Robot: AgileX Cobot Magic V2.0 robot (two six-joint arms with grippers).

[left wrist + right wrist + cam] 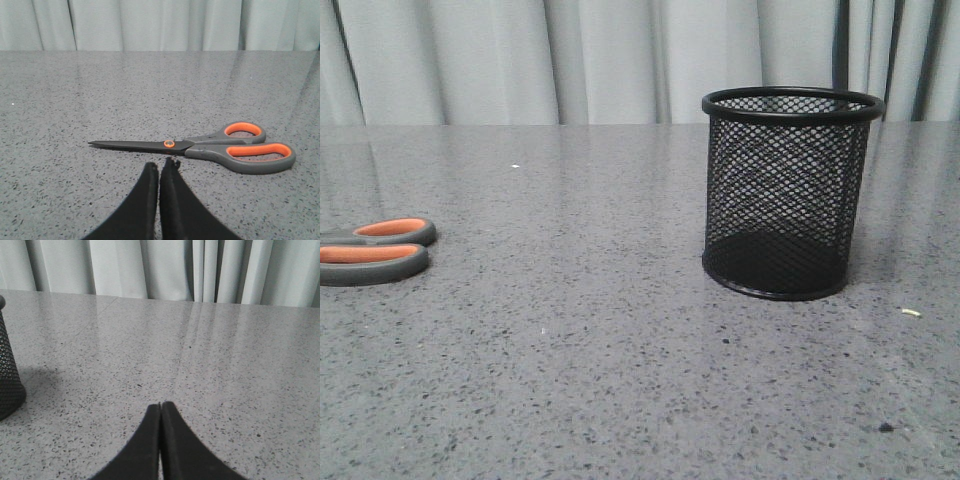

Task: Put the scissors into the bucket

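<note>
Front view: we see the bucket (787, 195) standing upright on the grey speckled worktop (570, 350), right of centre, its mesh wall see-through and its inside bare. At the far left edge lie the scissors (375, 250), flat on the worktop and well apart from the bucket; only the two orange-lined handle loops fall inside this view, the blades being cut off by the frame. A pale curtain (520, 60) hangs behind the worktop. A small light fleck (911, 313) rests on the worktop to the right of the bucket.

Left wrist view: we see the whole pair of scissors (200, 149), blades closed, an orange pivot (169, 144) at the joint. The left gripper (159, 167) has its fingers (147, 200) pressed together, with nothing between them; their tips sit just short of the scissors near the pivot, and they do not touch the blades.

Right wrist view: we see the right gripper (160, 407) with its fingers (177, 445) likewise closed tight and holding nothing, over bare worktop (225, 365). A strip of the bucket (7, 375) shows at the edge of this view, well apart from the fingers.
</note>
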